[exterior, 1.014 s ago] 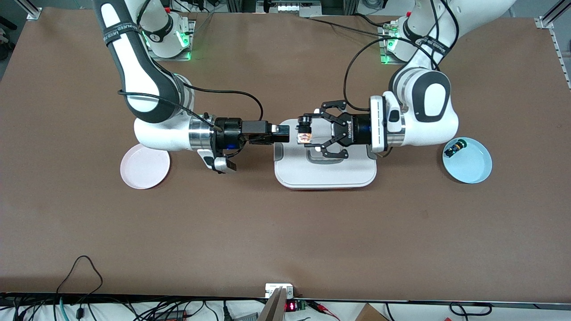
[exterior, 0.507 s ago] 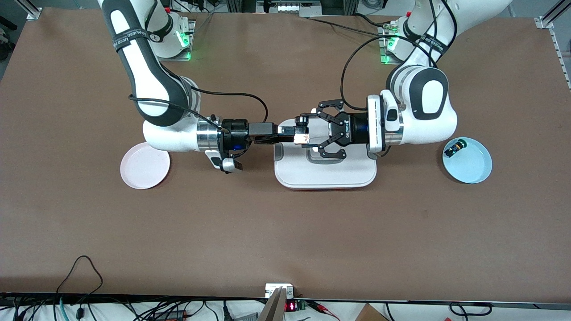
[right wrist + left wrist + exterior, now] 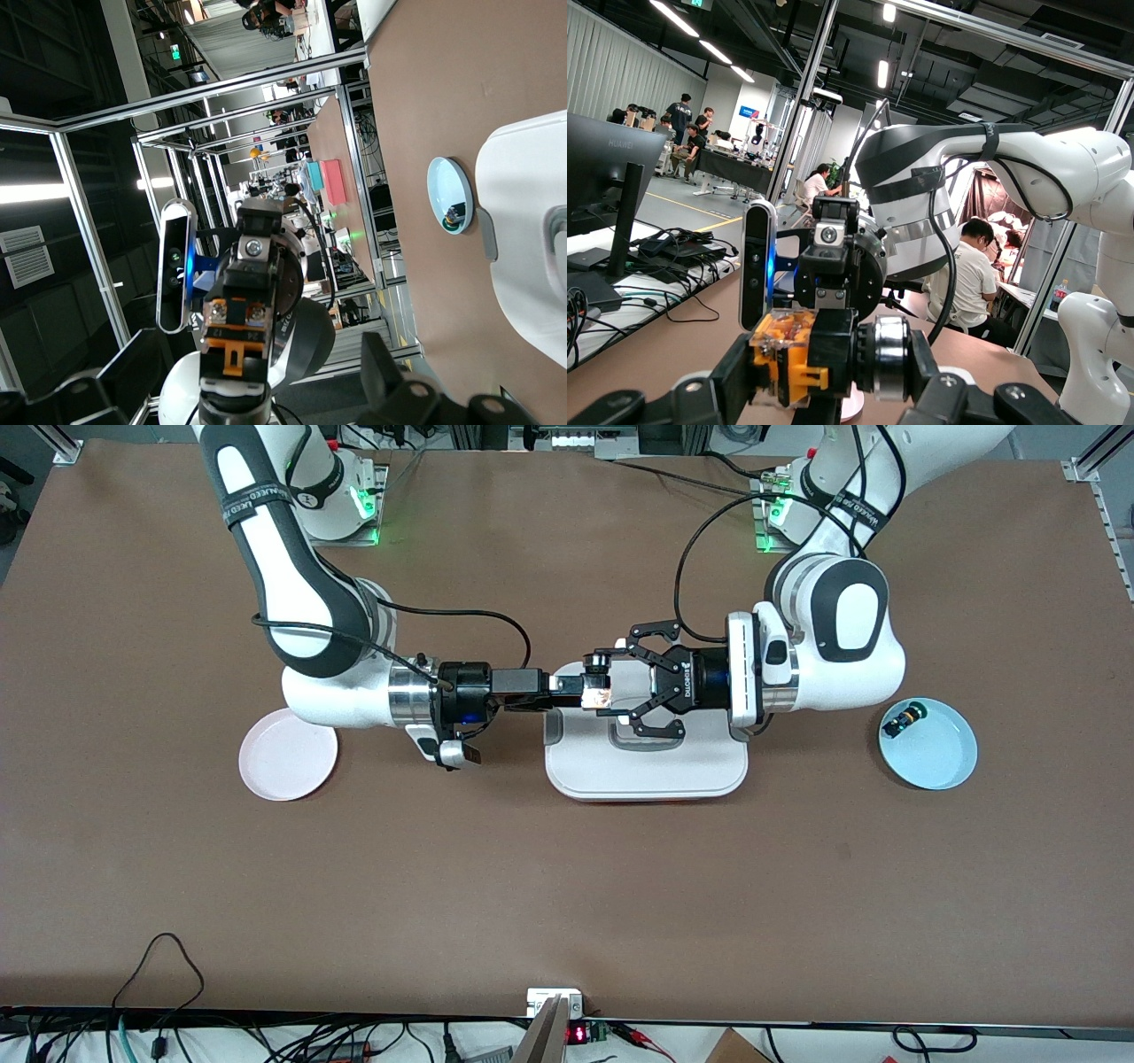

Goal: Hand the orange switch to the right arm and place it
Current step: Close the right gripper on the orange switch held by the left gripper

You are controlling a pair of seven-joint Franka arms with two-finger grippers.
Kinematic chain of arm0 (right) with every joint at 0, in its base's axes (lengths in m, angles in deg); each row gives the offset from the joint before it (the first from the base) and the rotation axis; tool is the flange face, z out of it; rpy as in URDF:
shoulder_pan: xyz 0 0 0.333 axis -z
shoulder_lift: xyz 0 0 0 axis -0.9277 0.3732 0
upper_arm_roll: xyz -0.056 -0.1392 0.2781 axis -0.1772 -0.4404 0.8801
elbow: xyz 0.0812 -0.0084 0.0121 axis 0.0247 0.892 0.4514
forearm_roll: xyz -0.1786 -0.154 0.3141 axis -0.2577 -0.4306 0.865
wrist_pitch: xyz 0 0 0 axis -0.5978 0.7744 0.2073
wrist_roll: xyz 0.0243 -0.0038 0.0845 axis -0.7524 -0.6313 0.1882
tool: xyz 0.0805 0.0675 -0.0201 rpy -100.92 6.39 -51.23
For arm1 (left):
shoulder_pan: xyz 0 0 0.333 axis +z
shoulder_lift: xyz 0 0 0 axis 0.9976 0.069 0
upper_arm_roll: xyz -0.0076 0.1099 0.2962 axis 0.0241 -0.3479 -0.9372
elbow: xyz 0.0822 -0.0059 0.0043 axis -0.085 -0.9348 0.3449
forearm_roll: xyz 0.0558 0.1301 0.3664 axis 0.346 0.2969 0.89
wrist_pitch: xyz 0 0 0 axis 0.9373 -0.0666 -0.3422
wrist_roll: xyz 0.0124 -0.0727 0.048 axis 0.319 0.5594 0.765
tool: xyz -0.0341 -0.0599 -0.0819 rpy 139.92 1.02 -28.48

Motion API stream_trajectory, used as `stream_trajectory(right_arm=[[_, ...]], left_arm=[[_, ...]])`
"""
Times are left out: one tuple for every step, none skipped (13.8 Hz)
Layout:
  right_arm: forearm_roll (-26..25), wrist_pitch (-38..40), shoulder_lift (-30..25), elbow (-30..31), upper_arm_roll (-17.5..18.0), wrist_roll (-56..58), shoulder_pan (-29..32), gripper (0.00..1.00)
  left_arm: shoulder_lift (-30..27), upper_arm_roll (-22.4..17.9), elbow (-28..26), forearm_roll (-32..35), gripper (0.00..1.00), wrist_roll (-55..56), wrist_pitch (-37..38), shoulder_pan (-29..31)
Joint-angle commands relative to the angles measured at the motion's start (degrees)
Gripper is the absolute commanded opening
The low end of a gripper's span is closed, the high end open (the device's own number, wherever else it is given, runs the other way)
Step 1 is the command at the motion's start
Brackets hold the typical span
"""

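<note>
Noted over white tray [image 3: 647, 775]: left gripper [image 3: 608, 689] jaws clamped on orange switch [image 3: 601, 695], right gripper [image 3: 580, 689] jaws wide around it; blue dish [image 3: 939, 766] held green-capped part [image 3: 904, 718]; pink plate [image 3: 288, 757] bare.

Brown matte tabletop [image 3: 567, 886] with aluminium frame corners; tangled black cables [image 3: 159, 1036] along the edge nearest the front camera; dark open ceiling with long strip lights [image 3: 700, 40]; seated workers at desks [image 3: 976, 274].
</note>
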State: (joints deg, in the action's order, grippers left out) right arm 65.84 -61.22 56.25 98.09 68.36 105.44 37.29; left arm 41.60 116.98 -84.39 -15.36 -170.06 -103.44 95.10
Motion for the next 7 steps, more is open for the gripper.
stream_trajectory(right_arm=[[1.2,0.8,0.5,-1.1,0.0,0.9,0.2,1.0],[1.2,0.8,0.5,-1.1,0.0,0.9,0.0,0.99],[1.2,0.8,0.5,-1.7,0.0,0.7,-0.1,0.98],[1.1,0.8,0.6,-2.4,0.0,0.4,-0.1,0.97],[1.1,0.8,0.6,-2.5,0.0,0.3,-0.2,0.96],[1.1,0.8,0.7,-2.4,0.0,0.6,-0.1,0.93],[1.1,0.8,0.8,-2.5,0.0,0.8,-0.1,0.87]], left_arm=[[-0.8,0.4,0.2,-1.7,0.0,0.4,-0.8,-0.1],[-0.8,0.4,0.2,-1.7,0.0,0.4,-0.7,-0.1],[-0.8,0.4,0.2,-1.7,0.0,0.4,-0.8,-0.1],[-0.7,0.4,0.2,-1.8,0.0,0.4,-0.8,-0.1],[-0.6,0.4,0.2,-2.4,0.0,0.4,-0.8,-0.2],[-0.5,0.4,0.2,-2.4,0.0,0.4,-1.4,-0.7],[-0.4,0.5,0.2,-2.4,0.0,0.3,-3.1,-1.0]])
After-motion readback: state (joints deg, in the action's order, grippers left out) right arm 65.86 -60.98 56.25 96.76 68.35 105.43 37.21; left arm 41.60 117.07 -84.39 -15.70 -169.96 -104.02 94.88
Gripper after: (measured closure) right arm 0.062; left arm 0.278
